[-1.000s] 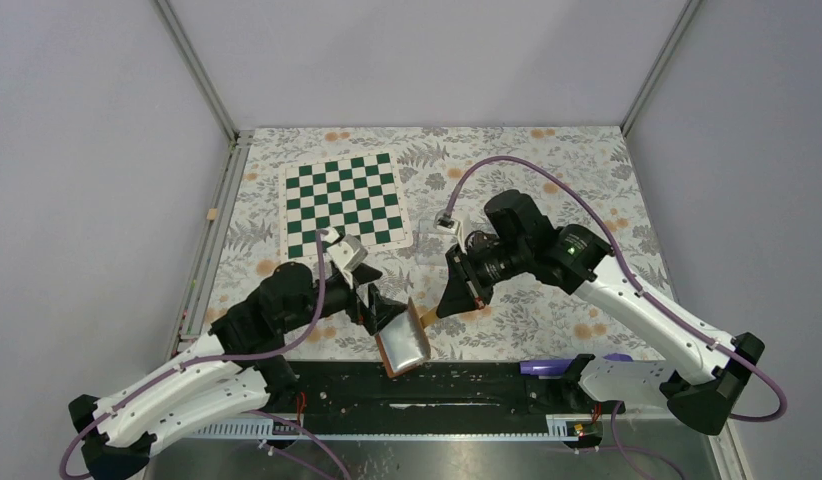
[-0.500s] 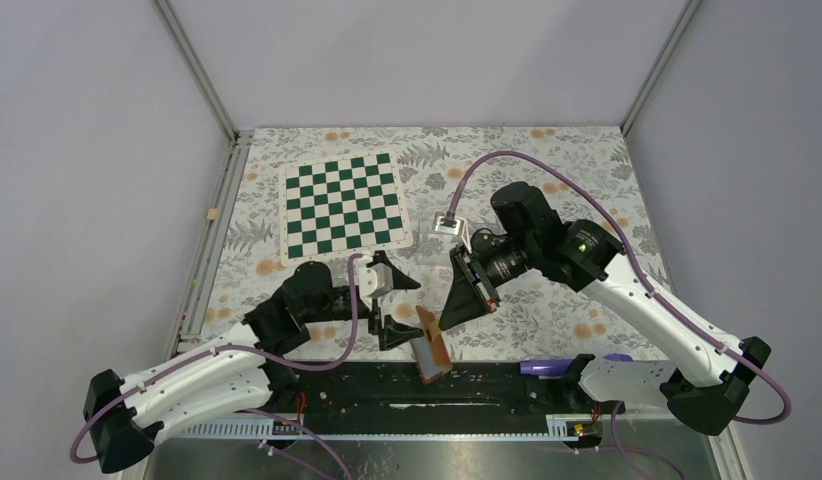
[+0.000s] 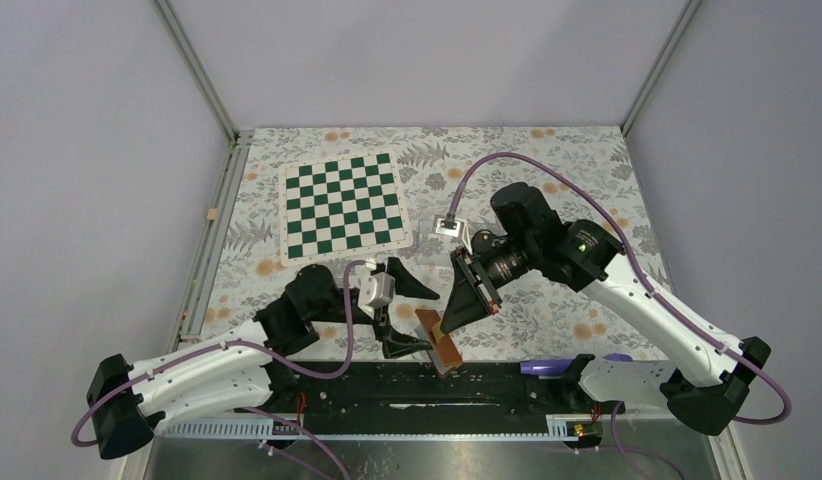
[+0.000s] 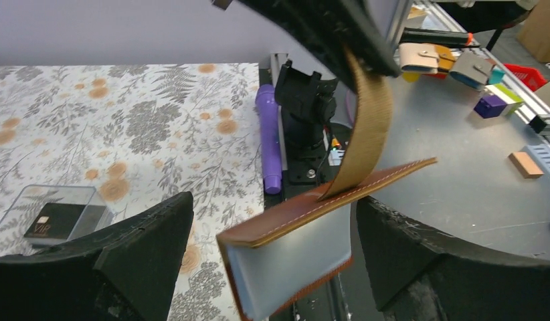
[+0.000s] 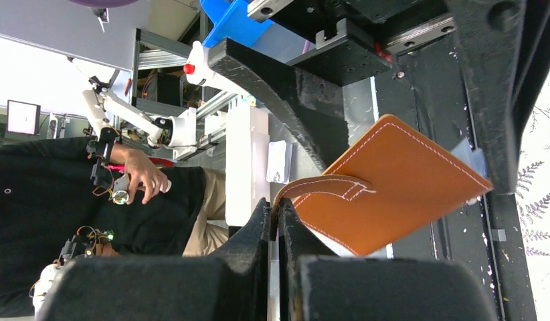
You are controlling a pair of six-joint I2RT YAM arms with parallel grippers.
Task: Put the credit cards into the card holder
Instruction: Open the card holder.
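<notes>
- Change since one second ago: the left arm (image 3: 207, 365) has swung toward 3 o'clock, carrying the left gripper (image 3: 432, 320) away from the 5 o'clock corner of the chessboard mat (image 3: 342, 203). The card holder (image 3: 445, 350), earlier spread broad with its pale inside facing up, now shows narrow and sits further toward 3 o'clock.
- Table (image 3: 587, 170): floral-patterned surface. The chessboard mat lies at 11 o'clock on it.
- Right arm (image 3: 637, 300): reaches in from 4 o'clock toward the table's 6 o'clock edge.
- Left gripper: jaws spread wide, one finger on each side of the card holder. The left wrist view shows a clear gap on the 9 o'clock side. Contact on the 3 o'clock side cannot be determined.
- Right gripper (image 5: 278, 208): jaws closed on the strap (image 5: 326, 184) of the card holder. The holder hangs from this strap.
- Card holder: brown leather, suspended above the table's 6 o'clock edge between the two grippers. Its pale blue-grey inner sleeve faces the left wrist camera, below the stitched leather edge.
- Clear plastic box (image 4: 92, 200): rests on the table at 9 o'clock of the holder in the left wrist view, well apart from it.
- Credit card (image 4: 55, 221): black, lying flat inside the clear plastic box, with a small pale mark on its face. Only one card can be made out.
</notes>
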